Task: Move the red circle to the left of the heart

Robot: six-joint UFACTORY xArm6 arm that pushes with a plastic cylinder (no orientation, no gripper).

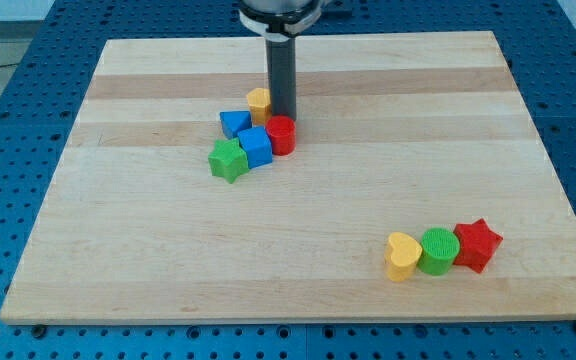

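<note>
The red circle [282, 134] lies in a cluster at the board's upper middle, touching a blue cube [255, 146]. The yellow heart [402, 256] lies at the view's lower right, far from the red circle. My tip [283, 117] stands just above the red circle, at its top edge, between it and a small yellow block [259, 101]. The rod rises to the view's top.
In the cluster also lie a blue block [234, 123] and a green star [228, 160]. A green circle [438, 250] and a red star [477, 244] sit in a row right of the heart. The wooden board [118, 260] rests on a blue perforated table.
</note>
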